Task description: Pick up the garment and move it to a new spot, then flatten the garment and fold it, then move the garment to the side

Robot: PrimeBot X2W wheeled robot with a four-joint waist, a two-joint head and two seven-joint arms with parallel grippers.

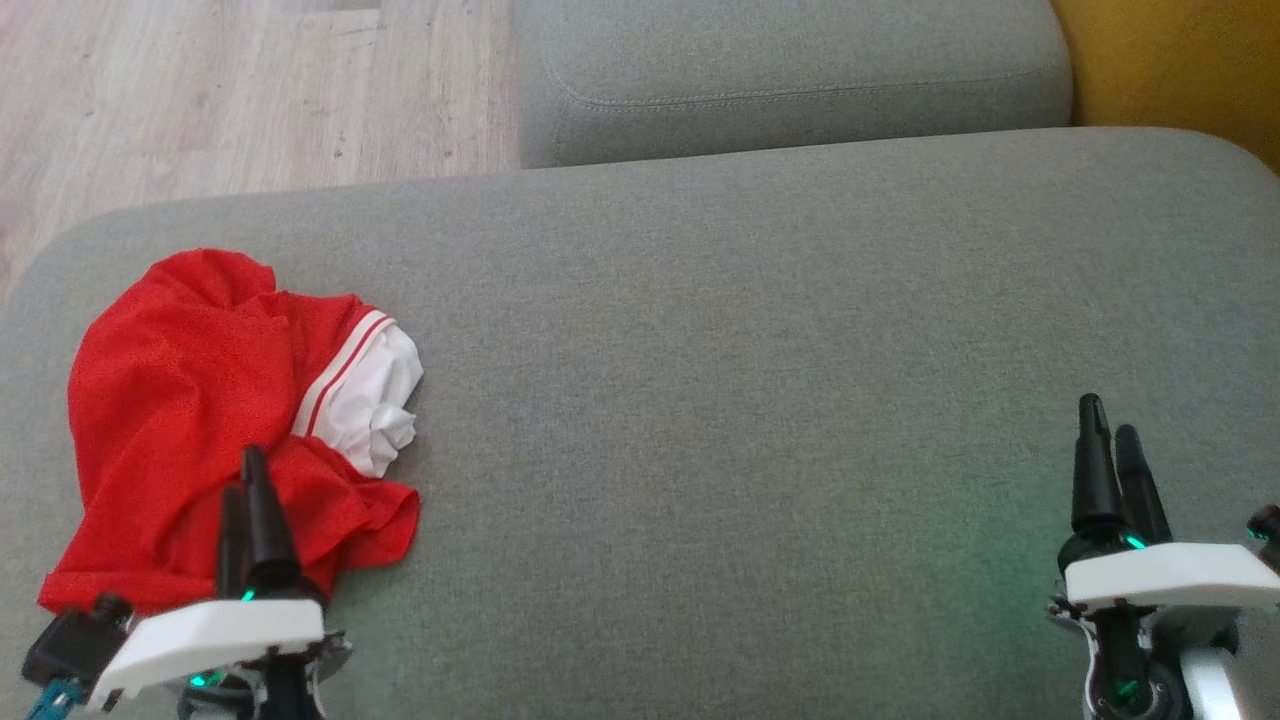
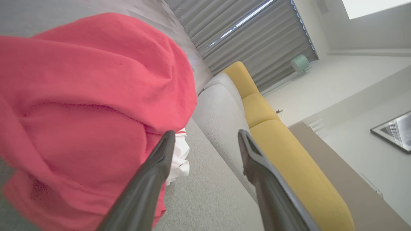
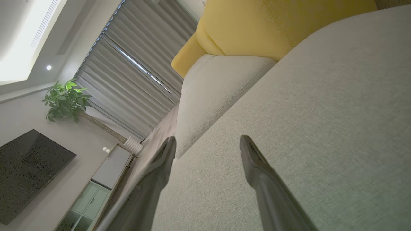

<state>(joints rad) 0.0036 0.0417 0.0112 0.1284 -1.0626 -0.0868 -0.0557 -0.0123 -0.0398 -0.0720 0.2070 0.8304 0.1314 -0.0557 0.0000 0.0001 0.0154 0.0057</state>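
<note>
At the left end of the grey seat cushion [image 1: 750,400], the garment [image 1: 190,400] lay in a crumpled heap: red cloth bunched in folds, with a white part edged by 1 thin red stripe poking out on the side nearer the cushion's middle. My left gripper [image 1: 243,472] stood at the heap's near edge, its 2 dark fingers pointing up over the red cloth in the head view. My left wrist view showed those jaws spread wide with nothing between them. 1 finger [image 2: 154,170] crossed the red hem and the white part, and I could not tell whether it touched the cloth, while the other stood before bare grey fabric and a yellow cushion [image 2: 289,160]. My right gripper [image 1: 1108,416] sat well apart from the garment, near the cushion's right end, over bare upholstery. Its jaws were wide too and held nothing, as my right wrist view made plain. Another grey cushion [image 1: 790,80] sat just beyond the seat cushion's far edge, with pale wooden floor [image 1: 200,90] to its left. Grey curtains [image 3: 128,73] hung in the background of the 2 wrist views, and my right wrist view also caught a green plant [image 3: 64,99], a dark television [image 3: 29,170] and a low cabinet [image 3: 96,199].
</note>
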